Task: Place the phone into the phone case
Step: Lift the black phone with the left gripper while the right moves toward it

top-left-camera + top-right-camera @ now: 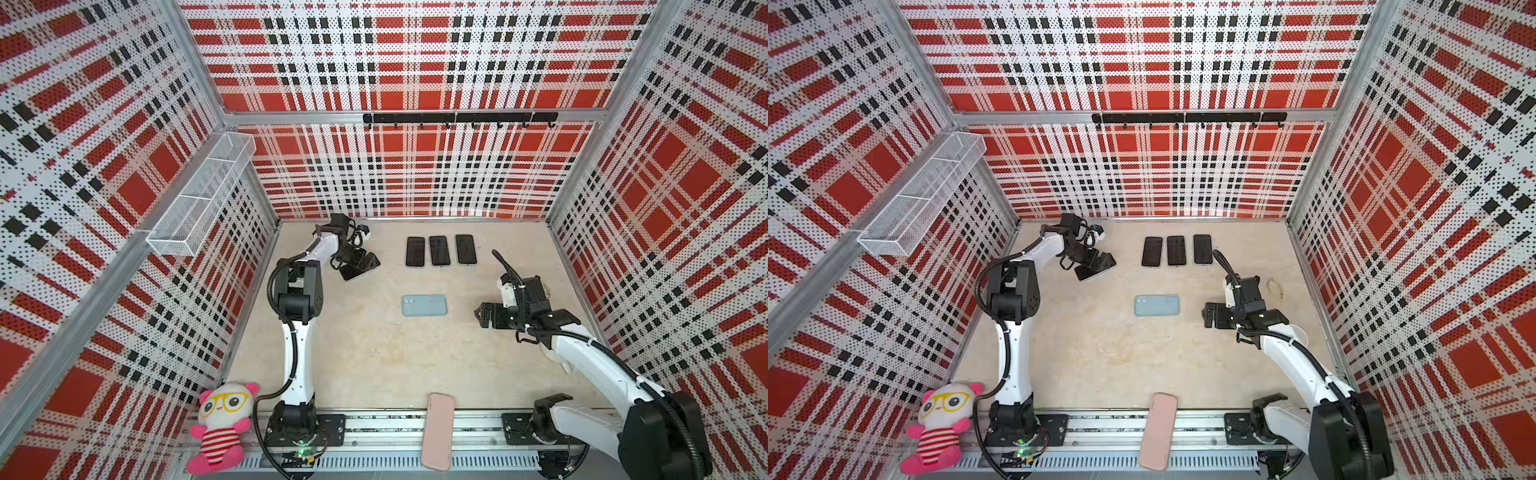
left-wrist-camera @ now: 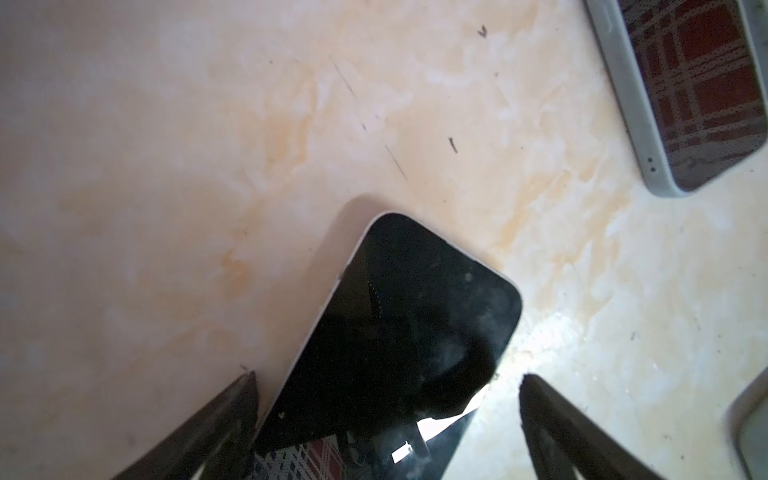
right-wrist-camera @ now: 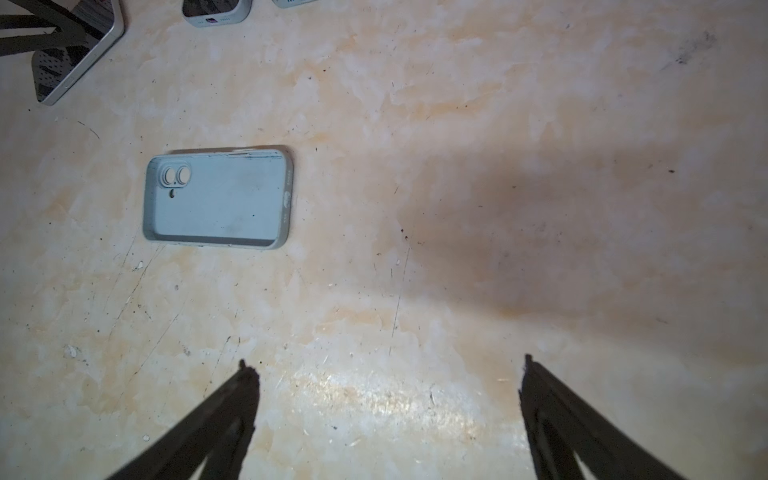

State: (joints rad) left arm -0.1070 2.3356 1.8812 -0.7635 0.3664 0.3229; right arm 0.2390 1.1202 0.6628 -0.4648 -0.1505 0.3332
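arms (image 1: 297,361): white shells | joints (image 1: 301,297): black | cables (image 1: 270,286): black (corrugated)

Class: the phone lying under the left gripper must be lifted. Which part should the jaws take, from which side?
Probably its two long edges, from straight above: the phone lies flat, screen up, on the table, and the open left gripper straddles its width.
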